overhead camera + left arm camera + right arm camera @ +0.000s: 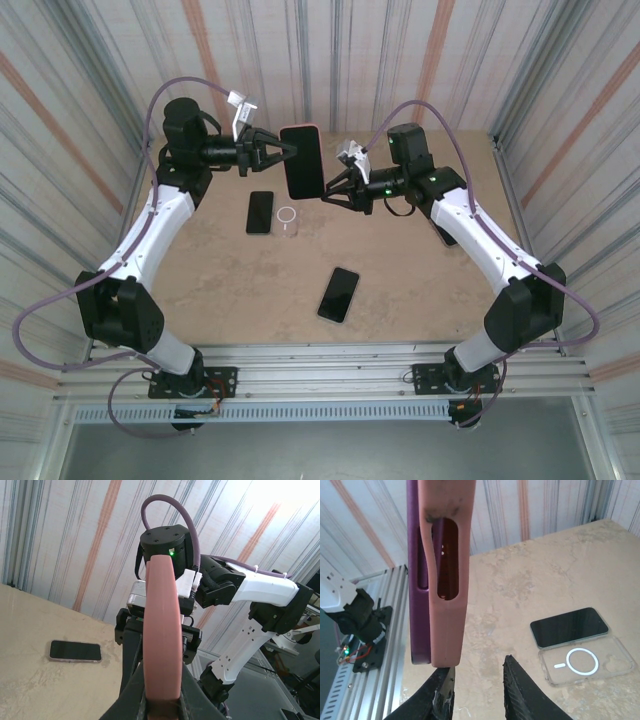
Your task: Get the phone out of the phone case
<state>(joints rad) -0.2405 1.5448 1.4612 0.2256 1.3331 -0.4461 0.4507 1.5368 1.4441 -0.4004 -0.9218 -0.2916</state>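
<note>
The phone case (302, 160) is pink and is held upright in the air above the far middle of the table. My left gripper (285, 150) is shut on its left edge, and in the left wrist view the pink edge (162, 630) stands clamped between the fingers (131, 690). The right wrist view shows the purple phone (417, 580) standing partly proud of the pink case (451, 620). My right gripper (477, 680) is open just below the case's corner. Its left fingertip (442, 685) is touching or nearly touching that corner, and nothing is between its jaws.
On the table lie a black phone (259, 212) beside a clear case with a white ring (288, 217), and a second dark phone (339, 294) nearer the front. Striped walls close in the sides and back.
</note>
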